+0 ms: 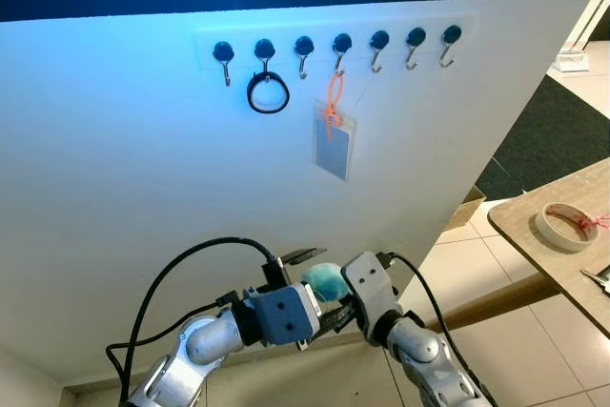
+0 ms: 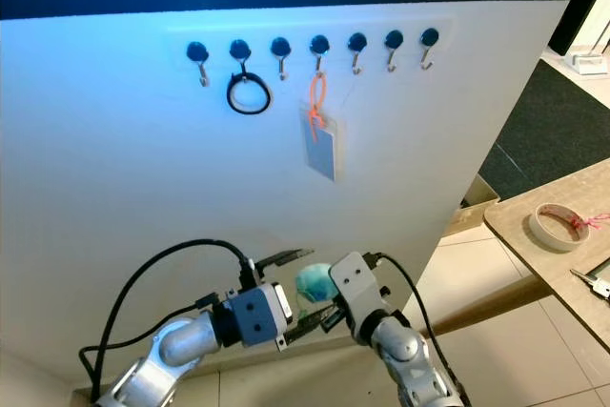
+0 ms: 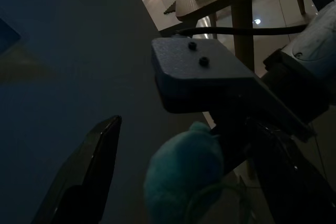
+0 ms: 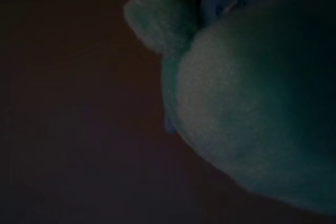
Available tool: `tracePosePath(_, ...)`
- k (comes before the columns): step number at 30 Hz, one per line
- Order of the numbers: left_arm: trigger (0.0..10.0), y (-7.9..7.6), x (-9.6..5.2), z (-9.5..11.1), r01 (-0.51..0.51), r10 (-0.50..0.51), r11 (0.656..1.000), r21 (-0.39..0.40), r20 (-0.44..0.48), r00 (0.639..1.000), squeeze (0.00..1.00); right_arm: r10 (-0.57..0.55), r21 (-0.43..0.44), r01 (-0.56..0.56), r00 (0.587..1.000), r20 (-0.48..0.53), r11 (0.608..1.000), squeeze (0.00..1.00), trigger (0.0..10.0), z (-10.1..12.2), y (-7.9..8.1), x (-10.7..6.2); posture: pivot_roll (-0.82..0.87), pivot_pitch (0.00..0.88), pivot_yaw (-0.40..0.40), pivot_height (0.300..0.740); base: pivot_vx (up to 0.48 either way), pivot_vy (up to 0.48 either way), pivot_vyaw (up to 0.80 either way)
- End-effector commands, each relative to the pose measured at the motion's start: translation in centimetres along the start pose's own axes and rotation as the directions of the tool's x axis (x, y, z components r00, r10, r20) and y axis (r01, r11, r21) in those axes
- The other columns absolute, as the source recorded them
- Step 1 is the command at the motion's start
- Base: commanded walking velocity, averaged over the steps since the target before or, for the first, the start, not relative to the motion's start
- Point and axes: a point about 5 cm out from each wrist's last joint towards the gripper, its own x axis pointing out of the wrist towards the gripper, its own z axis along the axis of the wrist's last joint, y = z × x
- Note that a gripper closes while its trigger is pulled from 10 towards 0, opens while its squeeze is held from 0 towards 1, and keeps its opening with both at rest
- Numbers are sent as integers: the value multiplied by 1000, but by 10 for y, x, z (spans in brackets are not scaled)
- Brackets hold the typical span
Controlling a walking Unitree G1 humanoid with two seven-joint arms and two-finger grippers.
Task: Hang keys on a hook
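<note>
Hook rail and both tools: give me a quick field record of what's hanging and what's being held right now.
hooks: seven on the white board, in one row
second hook from left: black ring hangs on it
fourth hook: orange loop with clear card tag
other hooks: bare
left tool: low before the board, fingers open around a teal fluffy keychain
right tool: pressed against the same keychain; fingers hidden
side table: to the robot's right, tape roll on it

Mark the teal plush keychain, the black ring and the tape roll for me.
Teal plush keychain (image 1: 321, 281), left eye view, on its fuzzy top.
Black ring (image 1: 268, 94), left eye view, on its band.
Tape roll (image 1: 565, 227), left eye view, on its rim.
</note>
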Motion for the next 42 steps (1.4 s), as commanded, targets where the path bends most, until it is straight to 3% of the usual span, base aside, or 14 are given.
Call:
tracePosePath(1,10000,-3,-2,-4,28,-28,999,18,-21,999,0,22,5,-22,1000,3,1000,0,10000,-1,5,-1,43,92,-11,740,0,0,0)
tracePosePath(6,10000,1,-3,-8,28,-26,999,37,-48,998,0,111,38,-114,990,91,993,0,10000,10,19,-5,44,90,-10,740,0,0,0)
tracePosePath(16,10000,3,-3,-9,21,-19,999,40,-48,999,0,139,42,-144,985,98,989,0,10000,9,23,-8,43,91,-10,740,0,0,0)
tracePosePath(17,9176,3,-3,-9,21,-20,999,38,-48,999,0,144,42,-149,985,99,988,0,10000,9,23,-9,43,91,-10,740,0,0,0)
tracePosePath(18,9176,3,-3,-9,21,-20,999,38,-48,999,0,144,42,-149,985,99,988,0,10000,9,23,-9,43,91,-10,740,0,0,0)
tracePosePath(19,3922,3,-3,-9,23,-21,999,34,-48,999,0,148,43,-152,984,99,987,0,10000,9,24,-10,43,91,-10,740,0,0,0)
tracePosePath(20,1294,3,-3,-9,20,-19,999,28,-45,999,0,151,42,-156,983,100,987,0,10000,9,24,-10,42,91,-9,740,0,0,0)
tracePosePath(21,0,3,-3,-9,18,-17,1000,24,-42,999,0,155,42,-160,983,99,986,0,10000,9,25,-11,42,92,-9,740,0,0,0)
tracePosePath(35,0,3,-3,-8,15,-15,1000,11,-35,999,0,176,35,-180,980,90,983,0,10000,7,28,-12,44,95,-13,740,0,0,0)
tracePosePath(36,1333,2,-3,-8,18,-18,1000,12,-36,999,0,177,32,-180,980,89,983,0,10000,7,27,-12,43,96,-14,740,0,0,0)
tracePosePath(37,8941,2,-3,-8,21,-21,1000,15,-39,999,0,178,30,-181,980,88,983,0,10000,7,27,-12,43,97,-14,740,0,0,0)
tracePosePath(38,9961,1,-3,-9,24,-23,1000,17,-41,999,0,178,29,-181,980,88,983,0,10000,7,27,-12,43,97,-14,740,0,0,0)
tracePosePath(42,10000,1,-3,-9,25,-24,1000,19,-43,999,0,179,25,-182,980,87,983,0,10000,8,27,-12,44,99,-16,740,0,0,0)
